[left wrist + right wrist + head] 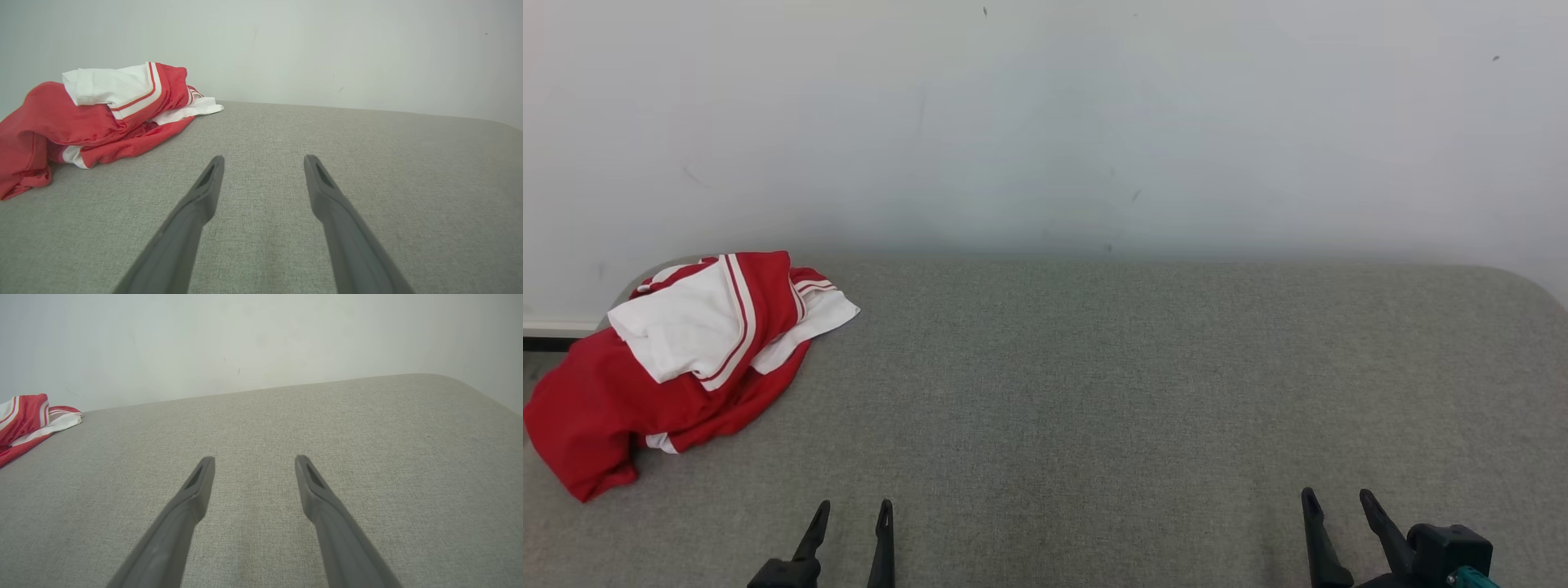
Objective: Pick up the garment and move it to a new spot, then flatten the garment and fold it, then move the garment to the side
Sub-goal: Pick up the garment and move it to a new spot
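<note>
From the head, a crumpled red-and-white smooth-cloth garment (686, 359) lay heaped at the far left of the grey woven-fabric table (1094, 392), well apart from the left gripper (854, 506) and right gripper (1335, 492). Left wrist: jaws spread wide, empty, garment far left. Right wrist: jaws likewise parted, holding nothing

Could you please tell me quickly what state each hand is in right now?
Left hand: open, holding nothing.
Right hand: open, holding nothing.
</note>
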